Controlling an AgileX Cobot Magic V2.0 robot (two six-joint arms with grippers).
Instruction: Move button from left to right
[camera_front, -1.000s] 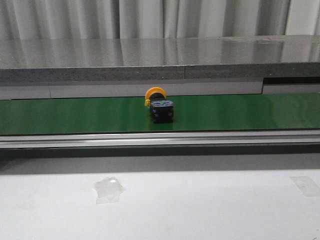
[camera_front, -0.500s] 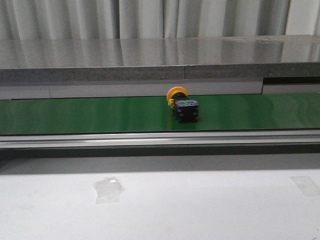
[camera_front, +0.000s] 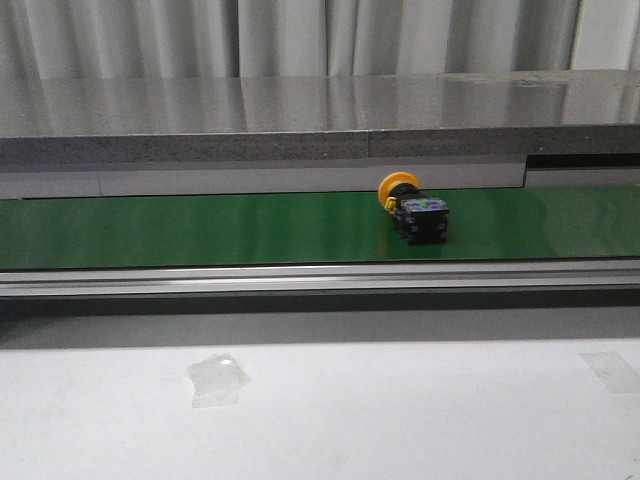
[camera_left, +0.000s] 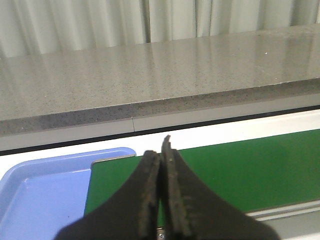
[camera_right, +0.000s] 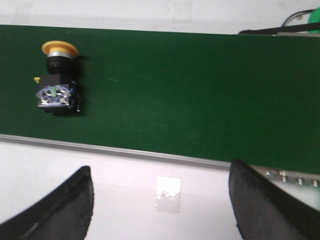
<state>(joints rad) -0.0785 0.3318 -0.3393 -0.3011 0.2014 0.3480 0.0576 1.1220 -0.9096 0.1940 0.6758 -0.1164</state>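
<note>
**Button riding the belt, right arm waiting to catch it**

Grey curtains and a speckled stone ledge (camera_front: 300, 140) backed the front view, with a green conveyor belt (camera_front: 200, 228) running across below them. On that belt the button (camera_front: 414, 213) lay on its side, right of centre, yellow cap toward the ledge. Neither arm showed in this view.

From the left wrist, the left gripper (camera_left: 161, 165) had its fingers pressed together on nothing, over the belt's end beside a blue tray (camera_left: 45, 190); it was well apart from the button.

From the right wrist, the right gripper (camera_right: 160, 200) stood spread wide and empty above the belt's near rail (camera_right: 150, 154), the button (camera_right: 56, 85) off to one side on the green. A good pickup probably called for centring the jaws over the black body, lined up across its flat sides rather than the round cap, and timing the descent if the belt was running.
</note>
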